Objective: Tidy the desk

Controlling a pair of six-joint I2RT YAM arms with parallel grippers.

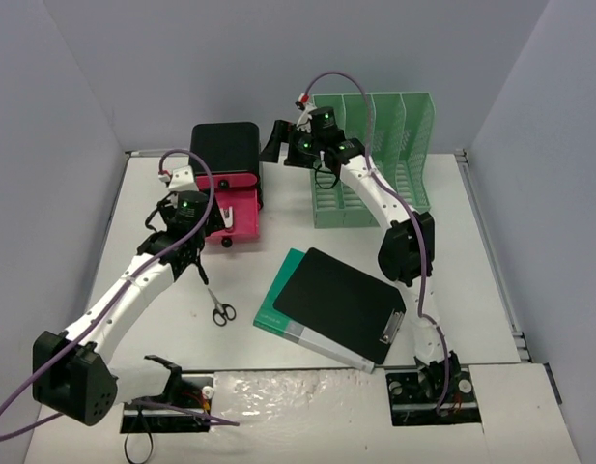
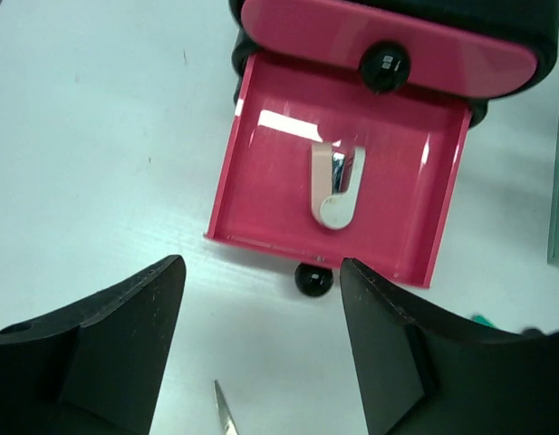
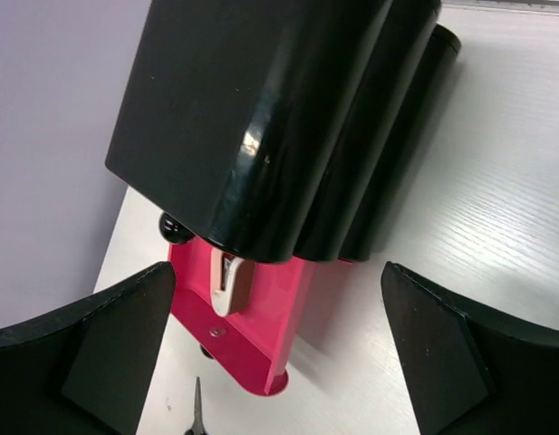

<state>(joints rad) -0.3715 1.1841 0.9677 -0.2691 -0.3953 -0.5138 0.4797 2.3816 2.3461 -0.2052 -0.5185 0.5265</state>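
Observation:
The white desk [image 1: 471,251] carries a black organizer box [image 1: 225,150] with pink drawers at the back. Its lower pink drawer [image 2: 338,181] is pulled out, and a small white and silver item [image 2: 336,186] lies inside. My left gripper [image 2: 261,344] hovers open just in front of the drawer's black knob [image 2: 313,279], holding nothing. The tip of the scissors [image 2: 226,412] pokes in below it. My right gripper [image 3: 279,353] stands wide open just to the right of the black box [image 3: 261,118], empty, looking down at the open drawer [image 3: 252,317].
Black-handled scissors [image 1: 220,309] lie on the desk near my left arm. A black clipboard [image 1: 341,302] rests on a teal folder [image 1: 278,295] at front centre. A green file rack [image 1: 375,159] stands at the back right. Grey walls enclose the desk.

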